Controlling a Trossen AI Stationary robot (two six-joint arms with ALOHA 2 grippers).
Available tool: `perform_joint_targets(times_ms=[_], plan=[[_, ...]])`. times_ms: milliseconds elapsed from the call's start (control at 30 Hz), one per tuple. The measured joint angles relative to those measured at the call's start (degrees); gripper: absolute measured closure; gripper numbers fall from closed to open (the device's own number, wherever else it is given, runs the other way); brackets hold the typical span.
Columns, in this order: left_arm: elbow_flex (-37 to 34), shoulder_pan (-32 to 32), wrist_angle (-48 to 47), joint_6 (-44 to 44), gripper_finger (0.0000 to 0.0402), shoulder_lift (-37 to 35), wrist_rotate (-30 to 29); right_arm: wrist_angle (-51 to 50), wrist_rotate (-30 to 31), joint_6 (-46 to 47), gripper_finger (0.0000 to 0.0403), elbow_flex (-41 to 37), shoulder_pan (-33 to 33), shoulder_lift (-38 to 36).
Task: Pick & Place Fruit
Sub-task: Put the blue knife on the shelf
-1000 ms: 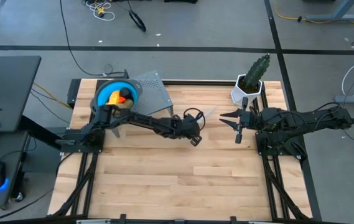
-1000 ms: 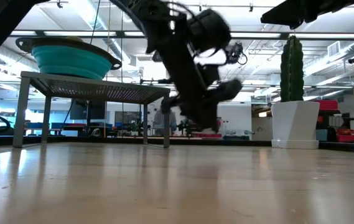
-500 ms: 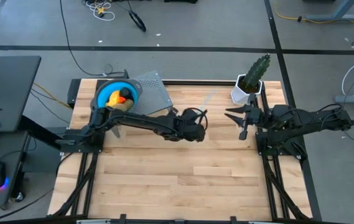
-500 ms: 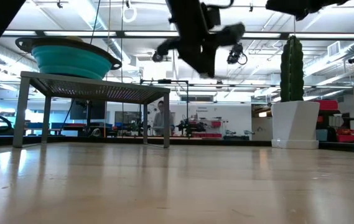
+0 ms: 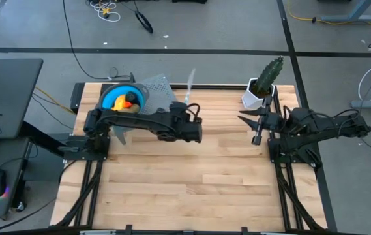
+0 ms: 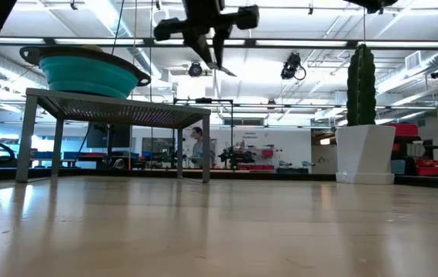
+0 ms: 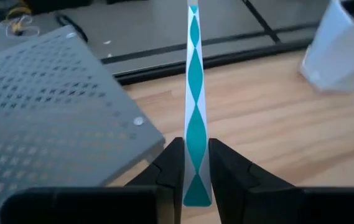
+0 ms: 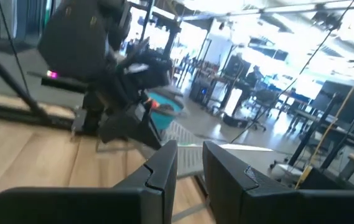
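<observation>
Inside blue bowl (image 5: 121, 99): fruit (image 5: 129, 102), well apart from left fingers (image 7: 172, 171) pinching striped stick (image 7: 194, 112).

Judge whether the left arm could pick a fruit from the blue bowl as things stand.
Probably not yet. The left end effector is shut on the striped stick, so it has no free grip. The blue bowl with the fruit sits uncovered on the perforated stand, close by.

A robotics lab: open hall with ceiling strip lights (image 6: 111, 19), distant workbenches (image 6: 242, 163), floor cables (image 5: 103, 8).
</observation>
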Motion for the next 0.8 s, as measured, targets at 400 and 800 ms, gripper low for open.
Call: perform_joint_targets(times_ms=[400, 800], plan=[[0.0, 2.2, -18.1, -25.6, 0.0334, -0.3, 0.3, 4.3, -0.1, 2.6, 0.0318, 0.0, 0.0, 0.0], [-0.1, 6.0, -21.4, -32.1, 0.0334, 0.2, 4.0, -0.2, -9.2, 11.9, 0.0318, 0.0, 2.1, -0.3]])
